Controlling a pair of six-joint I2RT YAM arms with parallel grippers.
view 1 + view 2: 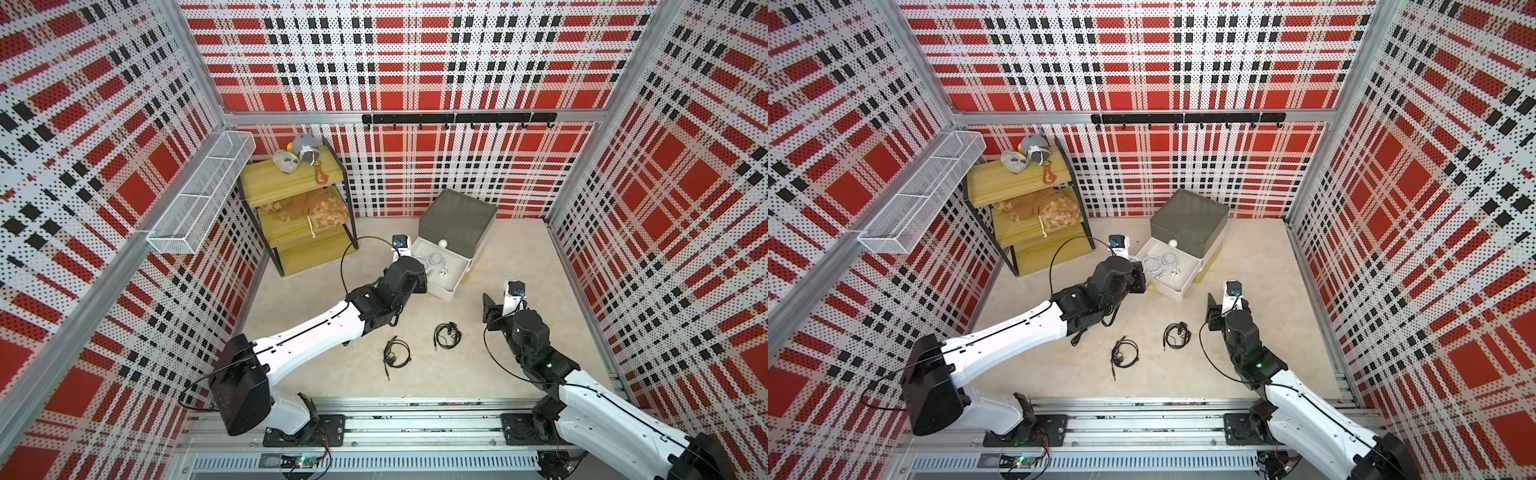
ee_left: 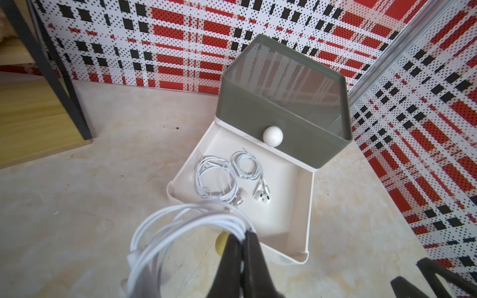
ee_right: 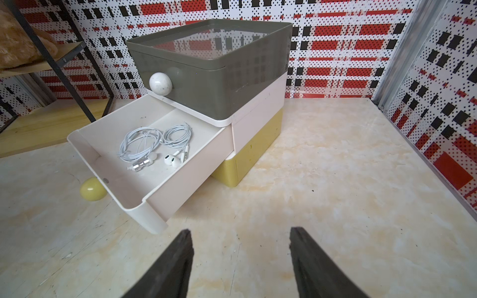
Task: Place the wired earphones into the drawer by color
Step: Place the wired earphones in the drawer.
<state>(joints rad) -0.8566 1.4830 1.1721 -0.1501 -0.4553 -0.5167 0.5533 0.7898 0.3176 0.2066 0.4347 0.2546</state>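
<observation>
- Cabinet (image 1: 457,216) of 3 stacked drawers stands at 1 o'clock on the tabletop (image 1: 519,365): grey on top, white in the middle, yellow at the bottom.
- White drawer (image 3: 180,185) is pulled out toward 7 o'clock, with a yellow ball knob (image 3: 92,188) on its front. The grey drawer is closed and carries a white knob (image 2: 273,136).
- 2 white earphone bundles lie inside the open drawer, side by side and touching: 1 (image 2: 215,178) with a metal plug, 1 (image 2: 246,165) with its buds trailing loose.
- Left fingers (image 2: 251,263) are pressed together, pinching a 3rd white bundle (image 2: 196,214) that hangs off the tabletop by the drawer's 8 o'clock corner. Whether it is over the rim or just outside, I cannot tell.
- Right fingers (image 3: 175,265) are spread and hold nothing, above bare tabletop at 5 o'clock of the cabinet.
- 2 black earphone bundles rest on the tabletop at 6 o'clock of the drawer, near each other but apart: (image 1: 397,353) and (image 1: 446,334).
</observation>
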